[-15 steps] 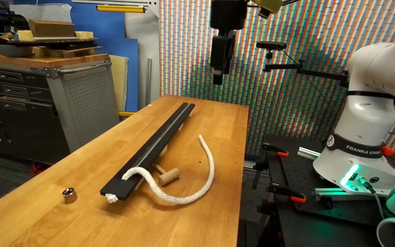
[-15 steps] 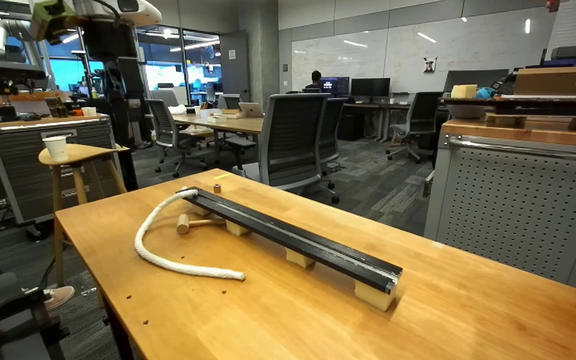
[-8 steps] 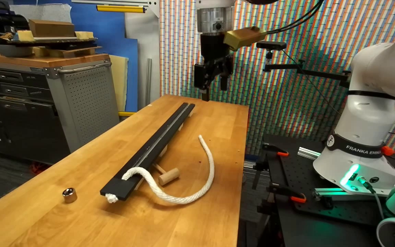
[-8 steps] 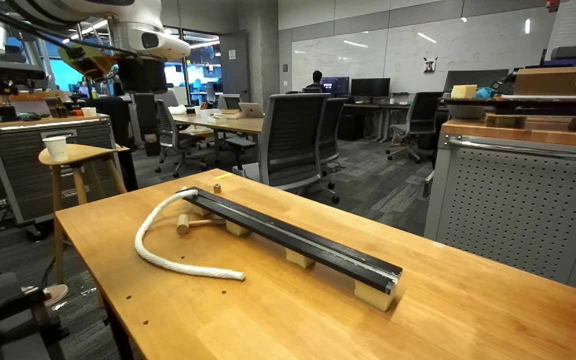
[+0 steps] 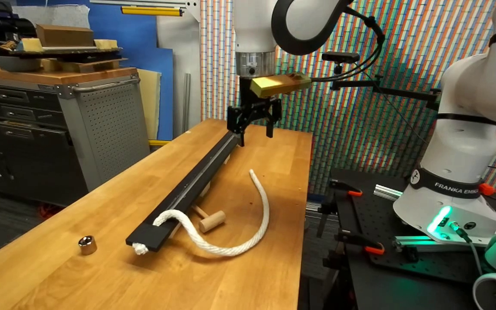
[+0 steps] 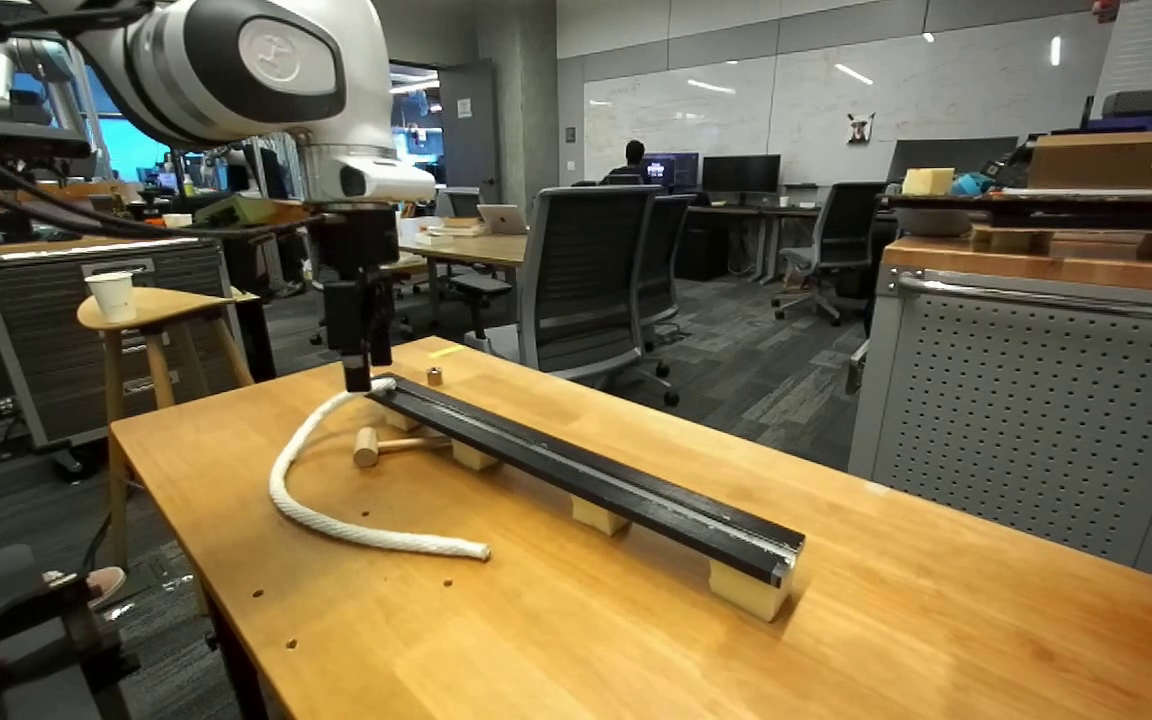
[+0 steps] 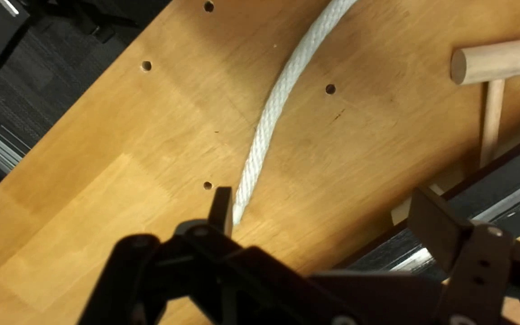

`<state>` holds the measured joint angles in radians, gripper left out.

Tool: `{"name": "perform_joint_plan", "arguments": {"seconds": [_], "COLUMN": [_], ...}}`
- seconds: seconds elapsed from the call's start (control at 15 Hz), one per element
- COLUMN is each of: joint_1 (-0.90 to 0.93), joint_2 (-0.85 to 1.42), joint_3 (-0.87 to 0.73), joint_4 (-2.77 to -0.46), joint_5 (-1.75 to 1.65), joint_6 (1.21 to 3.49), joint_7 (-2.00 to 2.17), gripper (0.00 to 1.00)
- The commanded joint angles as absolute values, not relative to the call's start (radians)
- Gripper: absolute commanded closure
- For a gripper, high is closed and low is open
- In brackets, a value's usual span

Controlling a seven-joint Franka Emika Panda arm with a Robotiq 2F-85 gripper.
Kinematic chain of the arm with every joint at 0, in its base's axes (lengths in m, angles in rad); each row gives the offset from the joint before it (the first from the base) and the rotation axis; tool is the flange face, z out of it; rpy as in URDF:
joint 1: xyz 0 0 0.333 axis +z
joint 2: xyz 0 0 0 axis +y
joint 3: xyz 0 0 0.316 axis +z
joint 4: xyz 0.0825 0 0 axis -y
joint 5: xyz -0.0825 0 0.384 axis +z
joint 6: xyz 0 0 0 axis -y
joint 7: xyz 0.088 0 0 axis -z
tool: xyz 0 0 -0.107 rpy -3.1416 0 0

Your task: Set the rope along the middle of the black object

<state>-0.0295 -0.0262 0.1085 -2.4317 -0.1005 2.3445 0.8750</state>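
between rope [image 5: 226, 251] and black bar [image 5: 192, 186], wooden mallet [image 5: 212, 221], across the bar, metal cylinder [image 5: 87, 245], empty gripper [image 5: 255, 140] spread wide

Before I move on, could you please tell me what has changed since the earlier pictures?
The black two-fingered gripper has come down and across toward the long flat black bar, turning so that in an exterior view its fingers show spread apart. Nothing was grasped or released. The bar, the thick cream-white rope, the pale wooden mallet and the shiny copper-coloured cylinder stayed put.
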Motion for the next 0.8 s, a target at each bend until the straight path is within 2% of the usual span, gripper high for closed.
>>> {"name": "perform_joint_plan", "arguments": {"seconds": [0.0,0.73], "joint_1": [-0.016,0.001], "joint_2": [0.017,0.223], "joint_3": [0.068,-0.061], "joint_4": [-2.427,-2.419], "joint_5": [-0.111,-0.167], "joint_6": [2.405,2.577], "joint_7": [0.974,1.131], "gripper": [0.0,0.0]}}
